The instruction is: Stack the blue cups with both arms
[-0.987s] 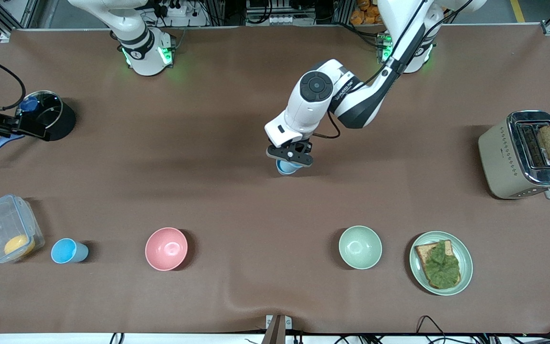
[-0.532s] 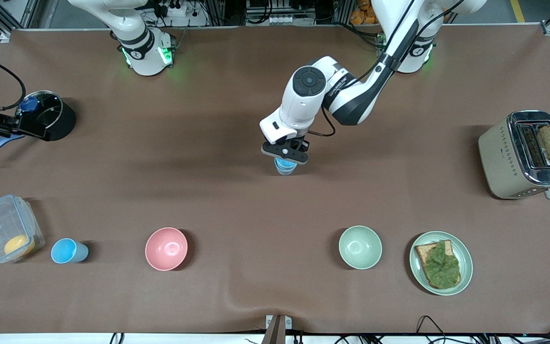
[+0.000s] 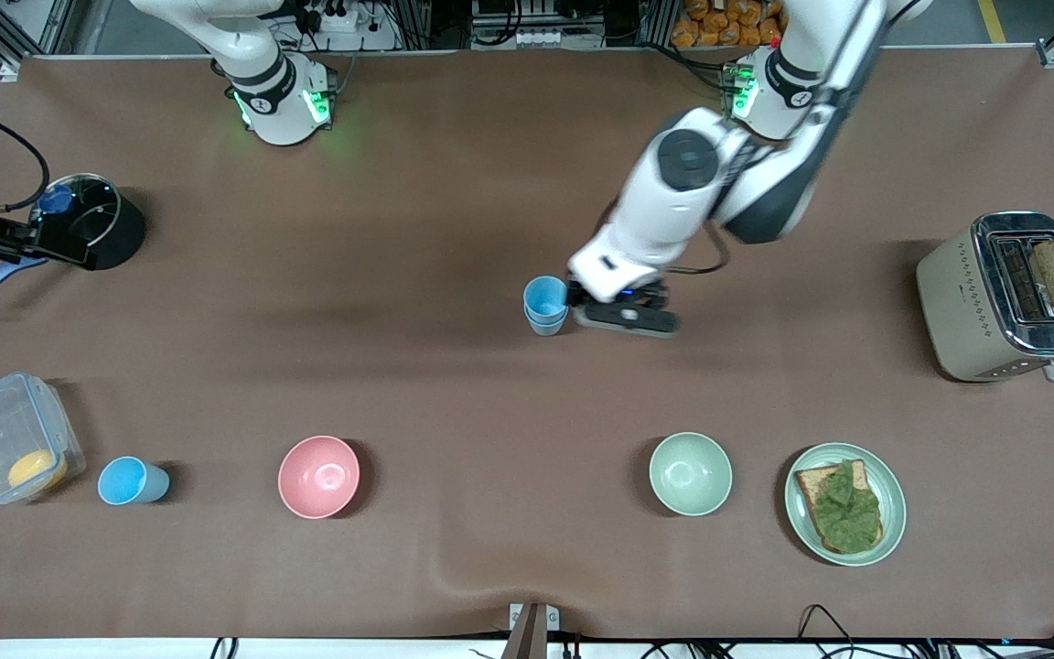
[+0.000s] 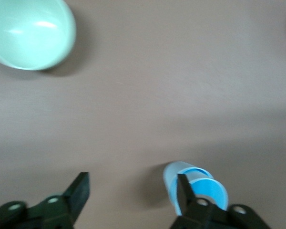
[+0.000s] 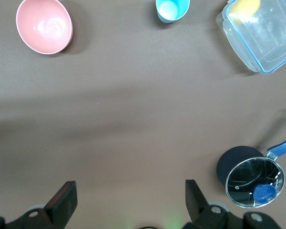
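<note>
Two blue cups [image 3: 545, 307] stand nested in one stack at the table's middle, a brighter blue one inside a paler one; the stack also shows in the left wrist view [image 4: 206, 187]. My left gripper [image 3: 625, 318] is open and empty just beside the stack, toward the left arm's end; the stack lies outside its fingers [image 4: 79, 187]. A third blue cup [image 3: 131, 480] stands alone beside a clear container, and shows in the right wrist view [image 5: 172, 9]. My right gripper [image 5: 128, 191] is open and empty, high over the table, at the left edge of the front view.
A pink bowl [image 3: 318, 476], a green bowl [image 3: 690, 473] and a plate with toast and lettuce [image 3: 893, 522] stand along the near edge. A clear container [image 3: 15, 437] and a black pot [image 3: 92, 222] are at the right arm's end, a toaster [image 3: 1007, 295] at the left arm's end.
My left gripper was over the stacked cups; it has let go and moved sideways toward the left arm's end. The stack now stands uncovered. The right arm has not moved.
</note>
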`<state>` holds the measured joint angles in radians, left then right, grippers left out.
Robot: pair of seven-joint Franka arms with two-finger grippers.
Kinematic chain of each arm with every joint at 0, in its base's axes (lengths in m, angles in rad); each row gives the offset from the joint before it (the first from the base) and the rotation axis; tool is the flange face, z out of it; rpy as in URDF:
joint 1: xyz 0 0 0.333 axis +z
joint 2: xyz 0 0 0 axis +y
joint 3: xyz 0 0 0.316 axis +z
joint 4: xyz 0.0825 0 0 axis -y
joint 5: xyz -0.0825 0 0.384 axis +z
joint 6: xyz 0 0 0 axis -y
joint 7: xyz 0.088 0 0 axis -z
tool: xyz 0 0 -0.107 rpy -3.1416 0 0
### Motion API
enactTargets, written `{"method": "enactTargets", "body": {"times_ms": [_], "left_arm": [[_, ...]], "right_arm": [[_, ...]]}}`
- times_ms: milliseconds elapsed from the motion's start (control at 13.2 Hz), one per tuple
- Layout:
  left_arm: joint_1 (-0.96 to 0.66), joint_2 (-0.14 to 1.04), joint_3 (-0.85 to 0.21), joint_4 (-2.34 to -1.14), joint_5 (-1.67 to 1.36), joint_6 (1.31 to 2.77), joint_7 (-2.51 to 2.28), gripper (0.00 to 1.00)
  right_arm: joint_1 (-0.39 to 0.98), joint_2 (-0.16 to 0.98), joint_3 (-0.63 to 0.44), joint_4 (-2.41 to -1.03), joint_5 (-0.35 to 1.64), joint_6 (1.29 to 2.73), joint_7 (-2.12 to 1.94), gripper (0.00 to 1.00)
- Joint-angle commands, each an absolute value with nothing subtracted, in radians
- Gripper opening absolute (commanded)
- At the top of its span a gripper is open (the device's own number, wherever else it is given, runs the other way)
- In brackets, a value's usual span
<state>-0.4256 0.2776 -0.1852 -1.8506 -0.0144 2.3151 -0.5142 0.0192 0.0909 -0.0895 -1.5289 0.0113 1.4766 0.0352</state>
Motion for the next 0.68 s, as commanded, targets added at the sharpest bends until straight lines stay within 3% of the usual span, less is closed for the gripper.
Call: {"method": "enactTargets", "body": {"times_ms": [0,304,608], "left_arm": [[-0.301,0.129,-0.248,-1.927,0.014,2.193,-0.522,1.00],[-0.088,-0.032,-0.256,-1.921,0.008,2.112,-0.512,1.00],[-0.017,-0.145,-0.217,-1.908,0.014,1.973,-0.474,1.00]], "right_arm": [[0.005,0.092,-0.077,-1.526,-0.006,1.470,0.049,1.00],[0.003,0.092,-0.077,-1.526,-0.006,1.468,0.049,1.00],[0.003,0.092,-0.077,-1.526,-0.006,1.468,0.049,1.00]]}}
